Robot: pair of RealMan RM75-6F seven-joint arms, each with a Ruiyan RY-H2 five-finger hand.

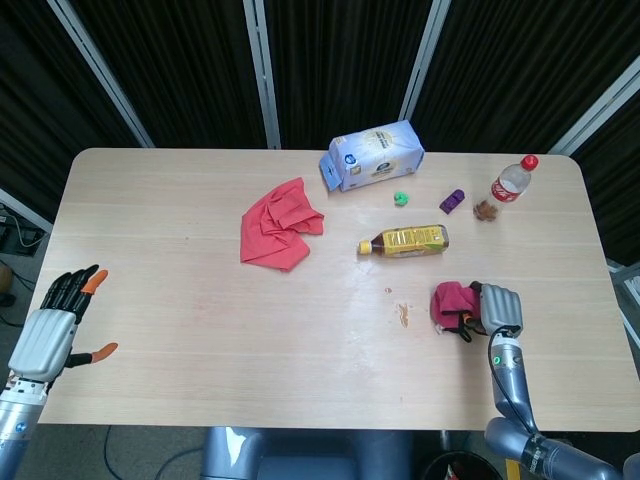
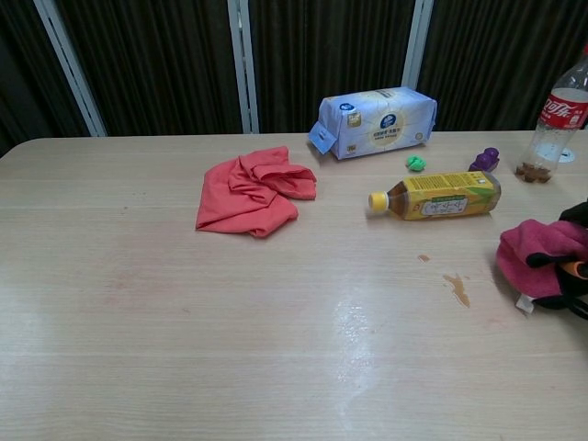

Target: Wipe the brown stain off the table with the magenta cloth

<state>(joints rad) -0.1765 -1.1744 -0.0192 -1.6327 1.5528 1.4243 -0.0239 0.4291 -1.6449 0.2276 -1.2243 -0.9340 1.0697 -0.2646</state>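
The magenta cloth (image 1: 452, 299) (image 2: 537, 254) is bunched up on the table, gripped by my right hand (image 1: 493, 309) (image 2: 576, 265), whose dark fingers curl into the fabric. The brown stain (image 1: 403, 315) (image 2: 457, 288) is a small streak on the light wood just left of the cloth, with a smaller spot (image 2: 423, 258) above it. My left hand (image 1: 52, 331) hovers off the table's left front corner, fingers spread, holding nothing; the chest view does not show it.
A yellow tea bottle (image 1: 405, 241) (image 2: 436, 196) lies on its side behind the stain. A red-orange cloth (image 1: 277, 223) (image 2: 253, 190), a blue tissue pack (image 1: 372, 155), a cola bottle (image 1: 510, 181), a green bit (image 1: 400, 198) and a purple toy (image 1: 452, 201) lie further back.
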